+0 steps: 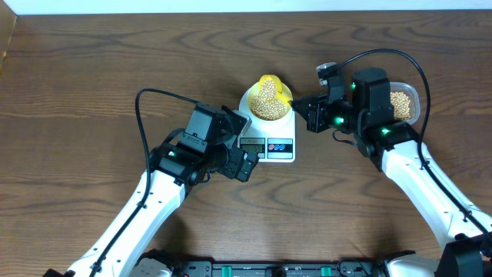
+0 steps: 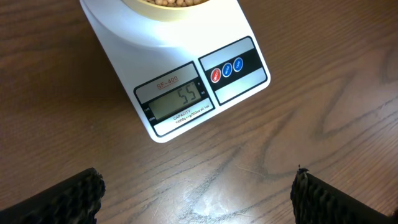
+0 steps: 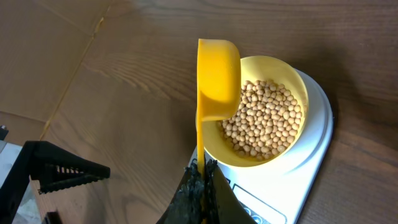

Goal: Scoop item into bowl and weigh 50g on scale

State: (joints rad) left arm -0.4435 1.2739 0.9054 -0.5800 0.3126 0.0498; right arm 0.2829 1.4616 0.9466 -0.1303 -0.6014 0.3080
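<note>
scale: white, middle of the wood surface, platform end at 12 o'clock, display end at 6 o'clock.
display: reads 55; red and blue buttons just beside it at 3 o'clock in the left wrist view.
bowl: pale yellow, sits upright on the scale's round platform, touching it.
beans: tan heap inside the bowl, roughly half full, none seen loose on the surface.
scoop: yellow, held about level over the bowl's 9 o'clock rim in the right wrist view, back of the cup towards the camera, but the overhead view shows beans in it.
right end effector: clenched on the scoop's handle, jaws tight together; in the overhead view it sits at 3 o'clock of the bowl.
left end effector: released, jaws spread wide, nothing between them; ribbed fingers over bare surface at 6 o'clock of the scale in the left wrist view, apart from it.
tub: clear, holds more beans, at 3 o'clock of the scale, partly hidden behind the right arm.
</note>
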